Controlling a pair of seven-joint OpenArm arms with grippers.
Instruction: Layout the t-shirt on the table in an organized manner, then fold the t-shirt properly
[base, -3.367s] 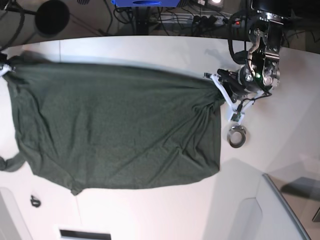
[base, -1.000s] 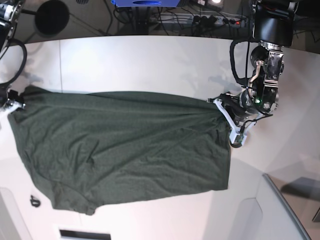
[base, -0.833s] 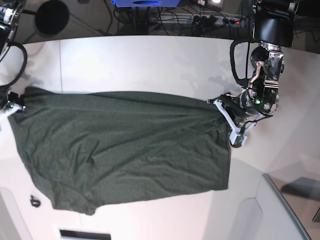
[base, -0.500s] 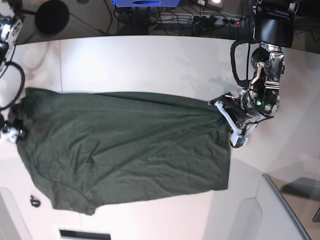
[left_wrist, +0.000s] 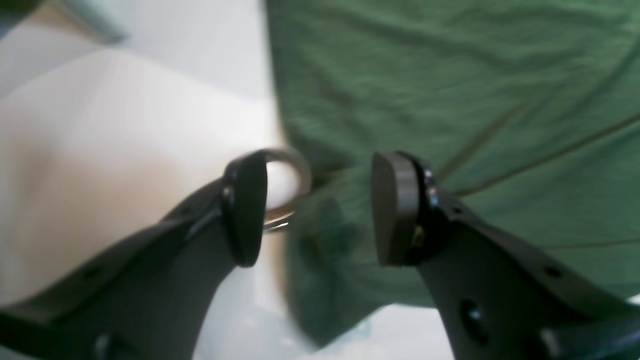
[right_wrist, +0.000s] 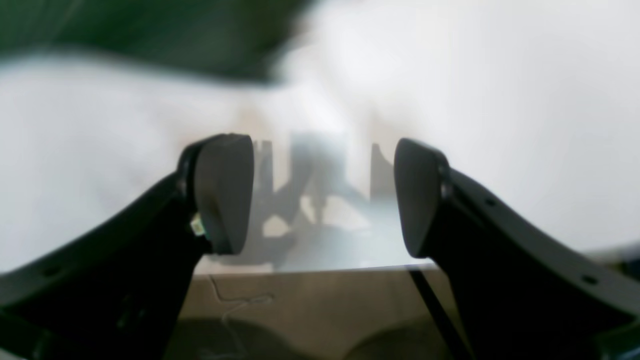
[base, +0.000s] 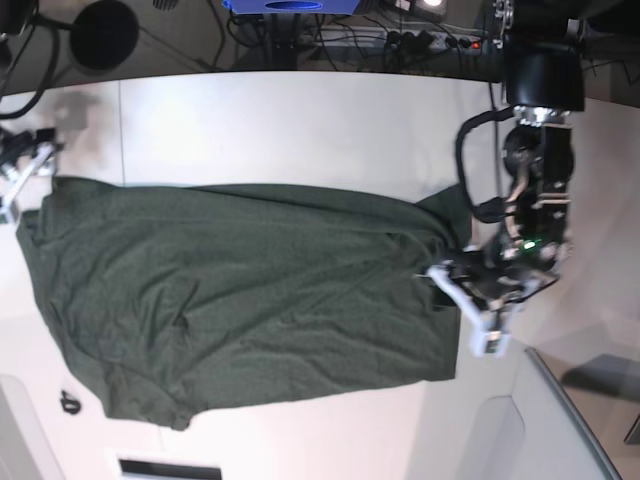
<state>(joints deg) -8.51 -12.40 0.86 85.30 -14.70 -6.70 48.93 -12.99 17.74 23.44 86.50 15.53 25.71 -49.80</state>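
A white table (base: 300, 110) carries the dark green t-shirt (base: 240, 300), spread nearly flat across its middle with faint creases and one bunched corner at the shirt's near-left edge. At the shirt's right edge our left gripper (base: 478, 308) hangs low, its fingers (left_wrist: 395, 207) apart and clamped on nothing, cloth lying loose beneath them. Beyond the shirt's far-left corner our right gripper (right_wrist: 320, 200) hovers over bare table, fingers (right_wrist: 222, 192) likewise apart and empty. A small metal ring (left_wrist: 286, 187) sits just beside the shirt's right edge, partly behind one left finger. We judge the layout nearly done and folding not yet begun. The risks: a low pass could snag the ring or drag the hem, rumpling the spread cloth, and a shallow pinch could lift only one layer.
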